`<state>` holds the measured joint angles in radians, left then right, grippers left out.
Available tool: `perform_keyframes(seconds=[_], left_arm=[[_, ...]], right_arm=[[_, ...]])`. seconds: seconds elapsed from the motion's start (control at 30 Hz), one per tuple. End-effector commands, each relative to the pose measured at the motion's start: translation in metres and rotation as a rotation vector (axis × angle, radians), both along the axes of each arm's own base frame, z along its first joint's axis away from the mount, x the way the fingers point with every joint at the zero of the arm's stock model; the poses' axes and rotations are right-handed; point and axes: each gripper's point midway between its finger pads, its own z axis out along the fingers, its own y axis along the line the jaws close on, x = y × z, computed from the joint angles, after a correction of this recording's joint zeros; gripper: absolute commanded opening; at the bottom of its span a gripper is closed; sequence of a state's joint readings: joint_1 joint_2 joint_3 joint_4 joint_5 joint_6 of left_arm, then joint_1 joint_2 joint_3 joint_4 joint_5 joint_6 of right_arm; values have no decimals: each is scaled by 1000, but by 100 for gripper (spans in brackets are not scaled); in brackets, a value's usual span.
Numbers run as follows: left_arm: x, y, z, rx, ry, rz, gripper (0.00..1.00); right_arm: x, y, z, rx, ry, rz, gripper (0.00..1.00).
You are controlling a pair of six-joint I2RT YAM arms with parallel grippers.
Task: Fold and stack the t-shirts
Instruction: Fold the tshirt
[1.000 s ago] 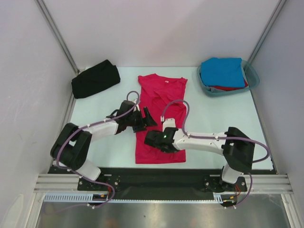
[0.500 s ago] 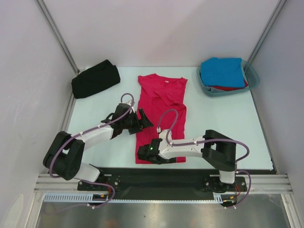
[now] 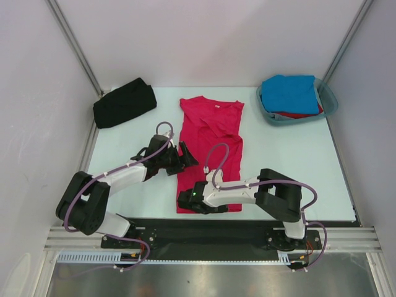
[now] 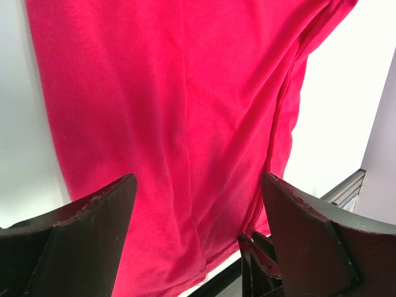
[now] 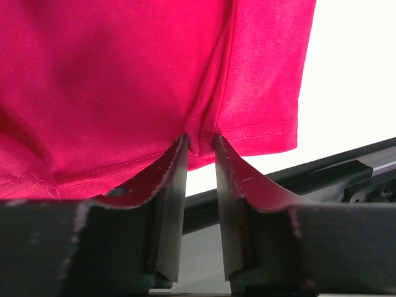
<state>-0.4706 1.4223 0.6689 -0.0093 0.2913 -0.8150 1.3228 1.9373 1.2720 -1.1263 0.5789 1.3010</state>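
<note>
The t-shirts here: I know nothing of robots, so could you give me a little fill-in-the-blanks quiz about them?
The right gripper pinches the crimson-pink t-shirt at its near hem, while the left gripper holds its jaws ___.
The black t-shirt lies folded at the far ___ corner of the table.
In the teal tub, the blue t-shirt lies on a ___ one.
Missing words: open; left; red.

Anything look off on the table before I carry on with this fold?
Nothing is spilled or damaged. The crimson-pink shirt is creased below its collar, and the right gripper pinches a small ridge of its near hem. The black shirt sits skewed in the far left corner.
</note>
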Motion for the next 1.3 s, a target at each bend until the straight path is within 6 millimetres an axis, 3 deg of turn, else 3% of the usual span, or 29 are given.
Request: perform_keyframes(seconds=[0.0, 0.13, 0.23, 0.47, 0.7, 0.8, 1.27], left_arm=[[6, -1, 13, -31, -34, 7, 88], [5, -2, 11, -33, -25, 4, 88], [5, -2, 10, -33, -24, 1, 88], [4, -5, 8, -43, -15, -9, 88], [4, -4, 7, -46, -12, -3, 88], [4, -5, 7, -47, -10, -5, 89], [-3, -6, 4, -68, 9, -12, 89]], right_arm=[[10, 6, 4, 13, -52, -14, 27], [10, 4, 5, 5, -53, -12, 15], [10, 4, 13, 3, -72, -11, 1], [11, -1, 50, 23, -154, -30, 0], [6, -21, 93, 45, -229, -76, 0], [3, -16, 115, 85, -266, -67, 0], [-15, -4, 150, 269, -322, -27, 0]])
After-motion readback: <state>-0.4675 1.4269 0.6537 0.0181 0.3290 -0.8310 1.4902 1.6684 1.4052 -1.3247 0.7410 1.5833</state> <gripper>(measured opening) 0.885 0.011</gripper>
